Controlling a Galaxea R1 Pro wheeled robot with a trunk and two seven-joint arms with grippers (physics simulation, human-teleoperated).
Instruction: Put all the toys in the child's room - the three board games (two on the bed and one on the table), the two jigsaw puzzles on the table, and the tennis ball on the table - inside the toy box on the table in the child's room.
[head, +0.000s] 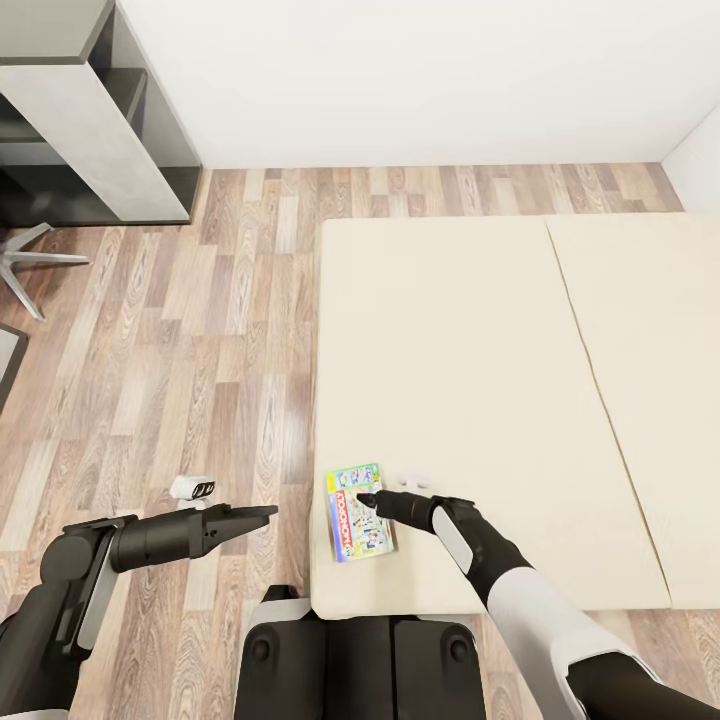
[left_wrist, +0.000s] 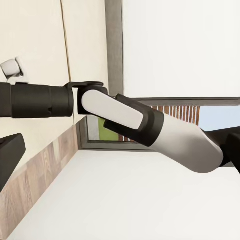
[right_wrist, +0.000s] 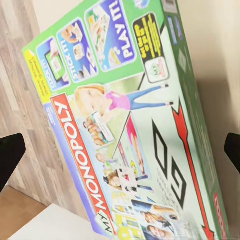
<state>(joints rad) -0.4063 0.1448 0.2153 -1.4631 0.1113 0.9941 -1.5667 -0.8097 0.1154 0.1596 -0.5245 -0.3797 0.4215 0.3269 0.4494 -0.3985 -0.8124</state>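
Note:
One of the board games, a green-edged "My Monopoly" box with a red banner, lies flat at the near left corner of the beige bed. My right gripper hovers over the box's far end, open. In the right wrist view the box spans the space between the two wide-apart black fingertips. My left gripper hangs above the wood floor just left of the bed corner, pointing toward the box, open with nothing in it. Its wrist view looks across at my right forearm.
The bed's mattress is in two sections with a seam. A grey shelving unit stands at the far left against the white wall, with a chair's star base beside it. My own base abuts the bed's foot.

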